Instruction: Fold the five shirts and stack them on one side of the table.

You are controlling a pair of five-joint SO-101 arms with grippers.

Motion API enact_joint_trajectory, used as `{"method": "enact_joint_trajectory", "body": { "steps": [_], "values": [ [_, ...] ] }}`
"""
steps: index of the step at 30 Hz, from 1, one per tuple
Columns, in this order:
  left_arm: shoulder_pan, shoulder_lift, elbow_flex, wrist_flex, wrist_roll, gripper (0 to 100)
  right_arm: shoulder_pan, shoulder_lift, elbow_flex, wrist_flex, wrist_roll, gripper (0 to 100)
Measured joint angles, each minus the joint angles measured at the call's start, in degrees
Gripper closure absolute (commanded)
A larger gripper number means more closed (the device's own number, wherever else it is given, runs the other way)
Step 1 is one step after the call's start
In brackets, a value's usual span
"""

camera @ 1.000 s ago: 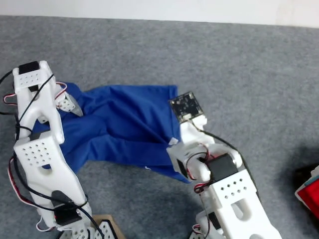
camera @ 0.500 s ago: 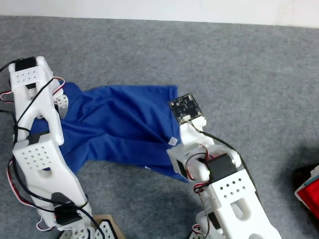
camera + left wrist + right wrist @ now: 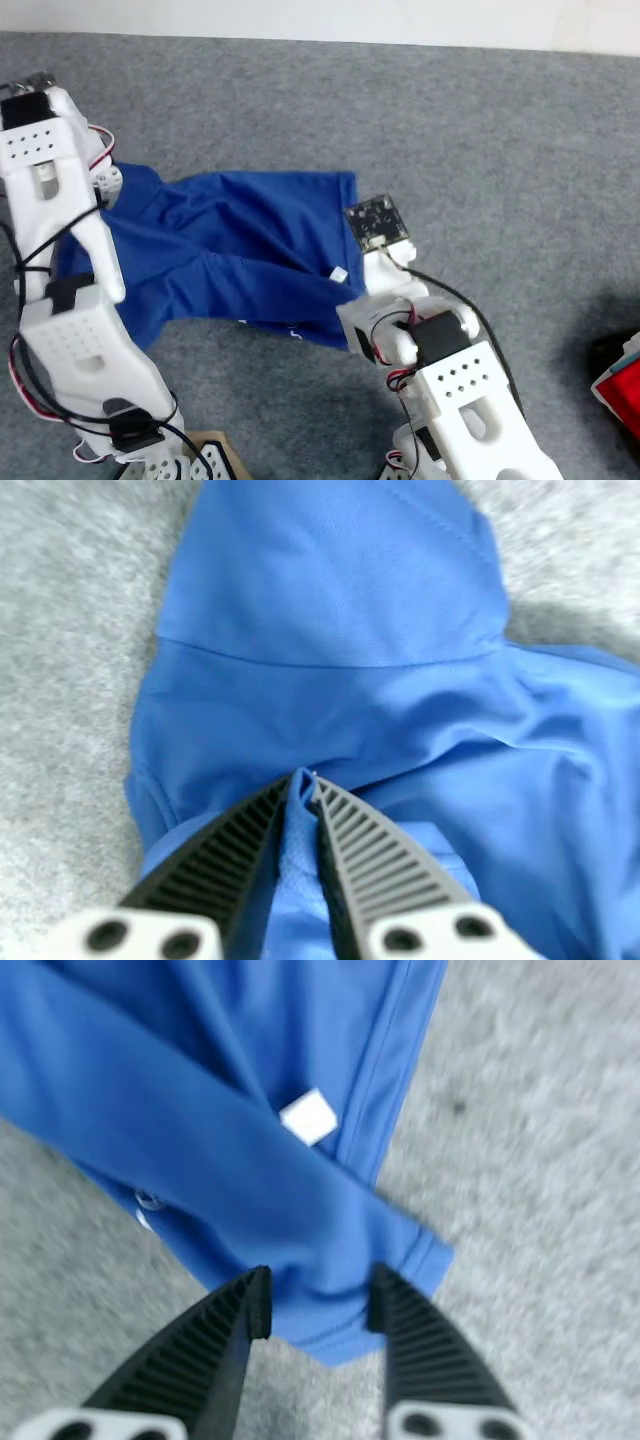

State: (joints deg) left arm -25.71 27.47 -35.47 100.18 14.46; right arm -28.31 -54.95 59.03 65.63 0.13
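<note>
Grey, carpet-like table (image 3: 500, 150) covering runs across the whole scene, and the blue shirt (image 3: 240, 240) lies on it left of centre, rumpled, with its long axis running left to right. The two arms are at opposite ends of that axis. The left gripper (image 3: 303, 785) is at the far-left end, its jaws pressed together on a thin raised fold of cloth. The right gripper (image 3: 315, 1295) is at the near-right corner, jaws part-way apart with a thick bunch of hem lying loose between them. A small white label (image 3: 308, 1117) lies on the cloth just beyond it.

Whatever fold comes next seems to turn on this diagonal. The cloth spans from far left to near right between the grippers, so each arm is nearest its own end and neither has to cross over. The middle is slack and creased, so the shirt probably needs to be drawn out flat first.

Compared with a second ago, the left arm has swung farther toward the far-left edge, taking its pinch of cloth along. The near-right corner and the label have slid a little to the left.
</note>
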Motion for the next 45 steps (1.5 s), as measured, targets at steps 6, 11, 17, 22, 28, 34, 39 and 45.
{"method": "enact_joint_trajectory", "body": {
  "steps": [6,11,17,22,28,34,39,45],
  "values": [
    [0.53,-10.11,5.27,0.35,0.0,99,0.97,0.0,10.11,-6.95,-0.18,76.8],
    [2.55,-18.29,13.01,0.35,0.0,98,6.33,0.0,12.04,-10.64,-1.67,76.8],
    [6.95,-28.84,21.71,0.35,0.0,98,10.46,0.0,12.04,-11.6,-4.13,76.8],
    [11.96,-36.13,31.47,0.35,0.0,98,10.55,0.0,14.51,-15.12,-4.22,77.1],
    [9.41,-42.9,41.41,-3.25,-0.09,98,10.55,0.0,15.12,-18.02,-4.22,83.2],
    [5.19,-48.53,47.82,-6.51,0.09,98,10.55,0.0,15.12,-20.31,-5.89,83.2],
    [5.8,-51.6,53.01,-6.86,0.09,98,10.55,0.0,14.95,-20.66,-7.03,83.2],
    [7.12,-52.04,58.73,-11.78,0.09,98,10.55,5.27,8.79,-17.32,-9.76,83.2]
  ]
}}
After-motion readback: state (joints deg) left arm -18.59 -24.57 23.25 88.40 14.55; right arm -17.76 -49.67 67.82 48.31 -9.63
